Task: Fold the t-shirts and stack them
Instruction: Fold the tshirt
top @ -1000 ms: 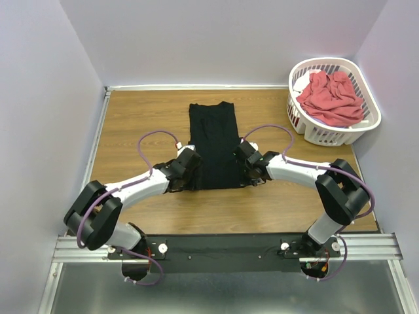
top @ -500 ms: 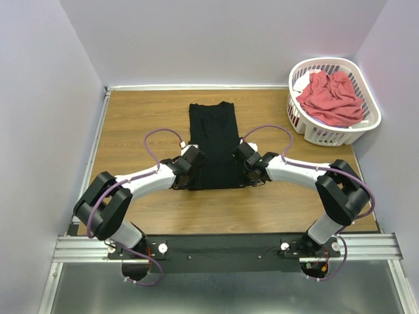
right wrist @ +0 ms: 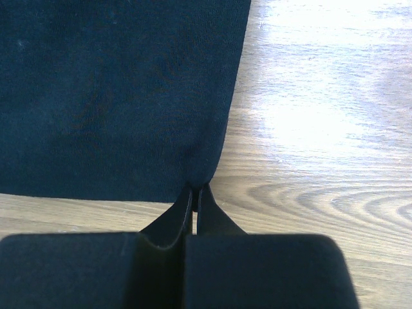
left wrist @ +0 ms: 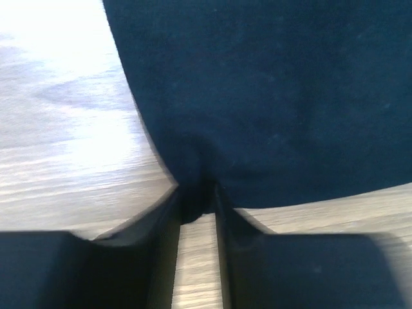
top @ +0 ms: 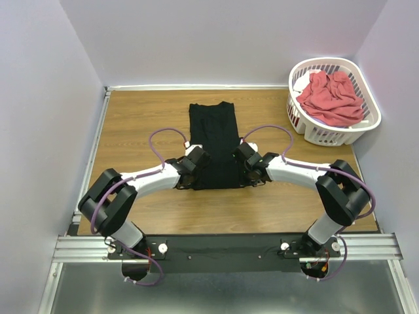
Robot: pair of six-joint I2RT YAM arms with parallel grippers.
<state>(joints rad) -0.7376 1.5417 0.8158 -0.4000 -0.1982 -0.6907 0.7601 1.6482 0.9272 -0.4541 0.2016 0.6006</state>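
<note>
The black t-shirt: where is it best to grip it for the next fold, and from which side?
Grip the black t-shirt at its two near hem corners, coming from the near side. It lies flat as a narrow strip with the hem at the near end; the left fingers and right fingers pinch there.

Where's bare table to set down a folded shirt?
Bare wooden table left of the black cloth t-shirt, and between it and the white slotted plastic basket. Crowded at its near corners: left gripper and right gripper pinch there.
</note>
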